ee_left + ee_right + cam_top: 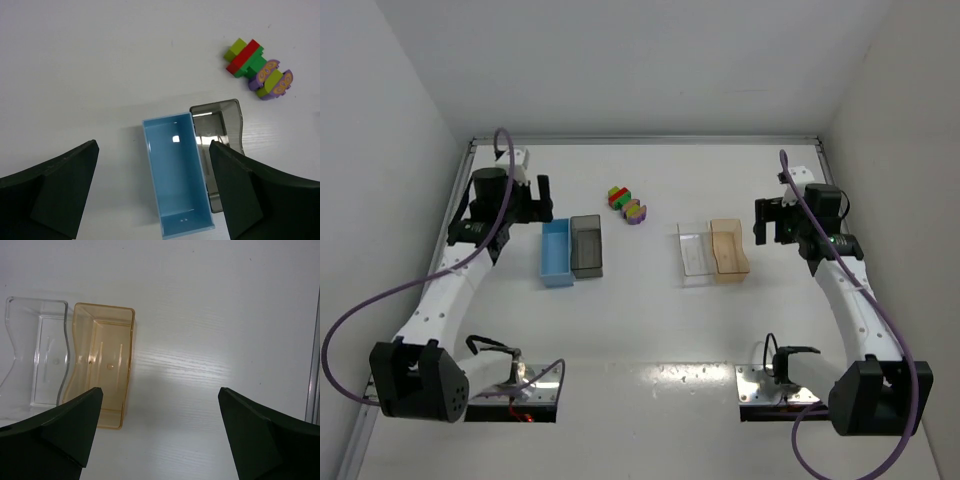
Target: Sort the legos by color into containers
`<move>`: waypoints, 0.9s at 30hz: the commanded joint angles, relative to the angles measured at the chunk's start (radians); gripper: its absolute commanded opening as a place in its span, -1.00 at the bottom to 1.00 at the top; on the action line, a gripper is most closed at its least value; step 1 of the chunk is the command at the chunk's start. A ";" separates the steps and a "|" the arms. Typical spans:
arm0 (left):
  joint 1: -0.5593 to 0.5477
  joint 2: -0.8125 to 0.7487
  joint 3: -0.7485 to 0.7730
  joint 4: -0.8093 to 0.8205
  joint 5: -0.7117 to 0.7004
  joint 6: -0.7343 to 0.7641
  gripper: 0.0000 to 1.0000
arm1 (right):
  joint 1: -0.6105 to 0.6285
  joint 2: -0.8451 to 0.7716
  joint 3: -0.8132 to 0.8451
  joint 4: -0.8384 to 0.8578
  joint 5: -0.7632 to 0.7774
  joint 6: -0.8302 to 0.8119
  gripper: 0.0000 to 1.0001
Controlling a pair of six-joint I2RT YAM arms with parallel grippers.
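The legos (627, 204) lie in a tight cluster at the back middle: red, green, yellow-green and purple bricks (259, 69). The light blue bin (557, 252) and the smoky dark grey bin (586, 245) stand side by side left of centre, both empty. The clear bin (694, 252) and the tan-orange bin (728, 249) stand side by side right of centre, both empty. My left gripper (542, 199) is open above the blue bin (176, 175). My right gripper (768, 222) is open just right of the tan-orange bin (102, 365).
White walls close in the table on the left, back and right. A metal rail (314, 365) runs along the right edge. The arm bases (650, 385) sit at the near edge with cables looping beside them.
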 commanded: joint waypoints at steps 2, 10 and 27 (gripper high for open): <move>-0.058 0.038 0.064 0.016 0.060 0.096 1.00 | 0.010 -0.002 0.002 0.008 -0.030 0.016 1.00; -0.125 0.465 0.591 -0.367 0.333 0.449 0.95 | 0.010 -0.002 0.002 -0.011 -0.098 0.016 1.00; -0.266 1.226 1.326 -0.567 0.205 0.702 0.94 | 0.001 0.040 -0.008 -0.049 -0.172 -0.006 0.97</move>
